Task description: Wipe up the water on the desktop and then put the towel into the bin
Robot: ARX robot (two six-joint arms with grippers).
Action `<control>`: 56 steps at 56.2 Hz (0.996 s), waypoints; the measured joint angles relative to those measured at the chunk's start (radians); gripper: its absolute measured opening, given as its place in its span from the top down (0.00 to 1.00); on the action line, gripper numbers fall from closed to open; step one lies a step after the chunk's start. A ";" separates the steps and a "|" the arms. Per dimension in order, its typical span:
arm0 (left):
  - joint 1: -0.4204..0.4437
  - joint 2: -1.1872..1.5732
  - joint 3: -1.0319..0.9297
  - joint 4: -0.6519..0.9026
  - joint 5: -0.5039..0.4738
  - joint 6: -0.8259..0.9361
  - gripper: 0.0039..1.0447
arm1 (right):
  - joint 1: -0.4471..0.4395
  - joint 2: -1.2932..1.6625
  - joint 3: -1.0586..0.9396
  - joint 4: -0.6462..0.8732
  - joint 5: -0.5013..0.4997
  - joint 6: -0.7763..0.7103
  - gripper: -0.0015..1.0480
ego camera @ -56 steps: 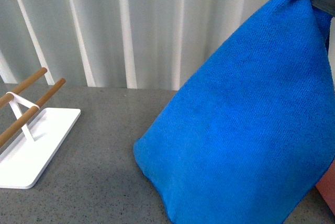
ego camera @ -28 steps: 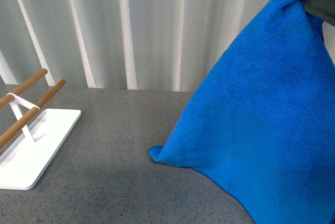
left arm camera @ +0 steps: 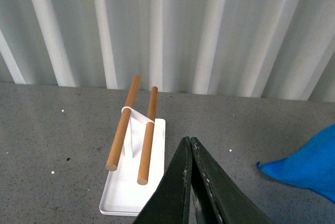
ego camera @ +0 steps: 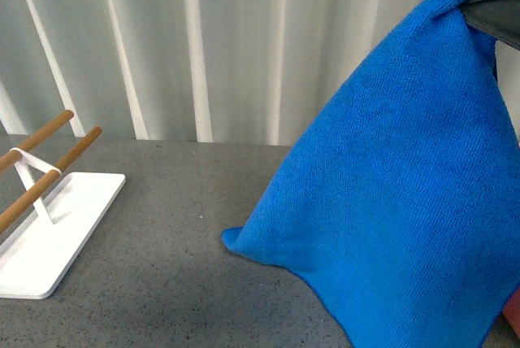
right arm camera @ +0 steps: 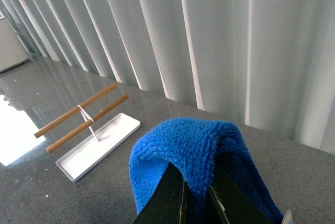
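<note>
The right gripper [right arm camera: 196, 188] sits high at the far right of the scene with its fingers [right arm camera: 172, 192] clamped on a bunched fold of the towel [ego camera: 390, 202]. In the right wrist view the blue pile arches over and between the two dark fingers. From that pinch the towel hangs as a broad, sloping sheet that fills the right side of the front view, well above the desktop [ego camera: 162, 283] at its top and spreading out lower down. Its low left corner comes to a point close to the grey speckled surface, though whether it touches cannot be told. A thin sliver of the salmon-pink bin [ego camera: 514, 309] shows at the near right edge, just behind the towel's lower hem, and the rest of it is covered. The left gripper [left arm camera: 189, 143] is on the near side, out of the front view, with its two fingers pressed together and nothing between them, and the towel's corner lies off to its right. At the left of the scene the white tray [ego camera: 73, 202] rests flat on the desktop, well apart from the towel, with two wooden rods [ego camera: 81, 146] held side by side above it on a white support. White pleated curtains [ego camera: 203, 39] close the far side.
</note>
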 joint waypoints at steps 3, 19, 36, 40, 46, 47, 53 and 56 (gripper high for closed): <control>-0.012 -0.025 -0.008 -0.017 -0.013 0.000 0.97 | 0.006 -0.003 0.000 -0.009 0.007 -0.007 0.97; -0.131 -0.181 -0.054 -0.098 -0.127 -0.003 0.97 | 0.032 -0.013 0.000 -0.018 0.024 -0.018 0.97; -0.131 -0.308 -0.054 -0.220 -0.129 -0.003 0.97 | 0.045 -0.023 -0.001 -0.025 0.035 -0.022 0.97; -0.131 -0.333 -0.054 -0.245 -0.129 -0.003 0.97 | 0.042 -0.025 -0.001 -0.029 0.035 -0.022 0.97; -0.131 -0.368 -0.054 -0.278 -0.128 -0.003 0.97 | 0.038 -0.027 -0.001 -0.033 0.036 -0.022 0.97; -0.131 -0.373 -0.054 -0.284 -0.128 -0.003 0.97 | 0.037 -0.028 -0.001 -0.034 0.036 -0.022 0.97; -0.131 -0.401 -0.054 -0.311 -0.129 -0.003 0.97 | 0.033 -0.029 -0.001 -0.036 0.036 -0.022 0.97; -0.131 -0.412 -0.054 -0.323 -0.128 -0.003 0.97 | 0.032 -0.030 -0.001 -0.036 0.036 -0.022 0.97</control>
